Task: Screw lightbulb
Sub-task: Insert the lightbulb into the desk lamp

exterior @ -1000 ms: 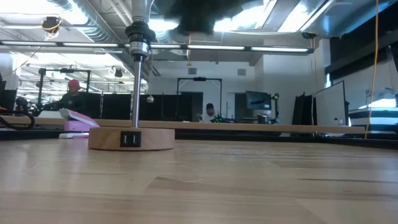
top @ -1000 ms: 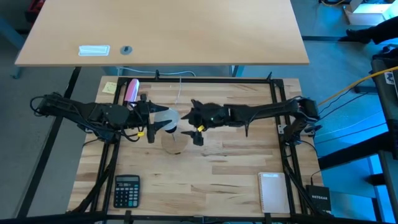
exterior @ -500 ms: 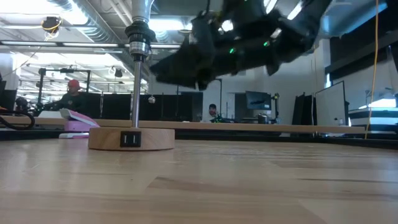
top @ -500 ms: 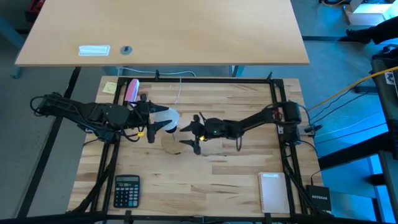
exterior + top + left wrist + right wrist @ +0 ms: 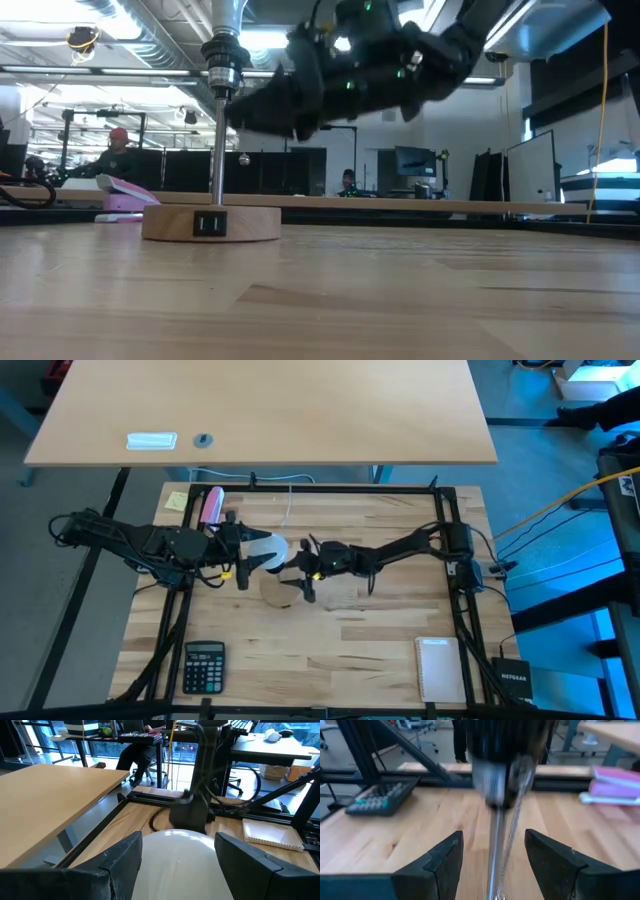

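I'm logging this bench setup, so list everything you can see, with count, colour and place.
lightbulb: one, white, above the lamp base, in the left gripper
lamp base: one, wooden disc with metal post, table middle
calculator: one, black, near left corner
notepad: one, white, near right corner
pink case: one, far left
sticky note: one, yellow, far left corner
left gripper: shut on lightbulb
right gripper: open, either side of the post

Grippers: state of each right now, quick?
Left gripper: shut on the lightbulb.
Right gripper: open, fingers either side of the lamp stem, holding nothing.
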Tool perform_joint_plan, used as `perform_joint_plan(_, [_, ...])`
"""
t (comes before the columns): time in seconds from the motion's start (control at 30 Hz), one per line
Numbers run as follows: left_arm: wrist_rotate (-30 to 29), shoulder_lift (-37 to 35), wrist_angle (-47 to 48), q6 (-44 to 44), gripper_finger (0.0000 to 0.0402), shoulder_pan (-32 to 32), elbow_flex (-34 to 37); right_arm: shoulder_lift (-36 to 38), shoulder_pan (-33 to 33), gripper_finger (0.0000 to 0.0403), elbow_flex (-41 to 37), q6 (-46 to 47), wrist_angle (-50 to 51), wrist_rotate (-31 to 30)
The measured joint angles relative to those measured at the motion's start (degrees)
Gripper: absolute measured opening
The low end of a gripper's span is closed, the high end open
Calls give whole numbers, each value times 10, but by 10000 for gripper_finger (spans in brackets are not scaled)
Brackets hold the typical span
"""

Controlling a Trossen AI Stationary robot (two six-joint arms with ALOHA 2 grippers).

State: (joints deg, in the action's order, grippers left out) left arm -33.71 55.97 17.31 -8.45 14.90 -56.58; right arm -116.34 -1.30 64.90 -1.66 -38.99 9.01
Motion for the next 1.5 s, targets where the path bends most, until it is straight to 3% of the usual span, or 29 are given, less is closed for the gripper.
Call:
perform_joint_plan(0.2, [0, 0, 0, 1, 239, 0, 0, 38, -11, 236, 0, 2, 4, -3])
perform_joint_plan(0.37, [0, 0, 0, 2, 239, 0, 0, 33, -10, 280, 16, -16, 0, 37])
perform_joint_plan(0.5, [0, 0, 0, 2, 239, 0, 0, 29, -14, 292, 37, -54, 2, 64])
perform_joint_plan(0.73, [0, 0, 0, 2, 239, 0, 0, 27, -30, 266, 46, -68, 20, 112])
perform_joint_plan(1.3, [0, 0, 0, 3, 239, 0, 0, -8, -29, 247, 46, -80, -41, 120])
perform_joint_plan(1.5, [1, 0, 0, 3, 239, 0, 0, -8, -29, 185, 46, -75, -43, 107])
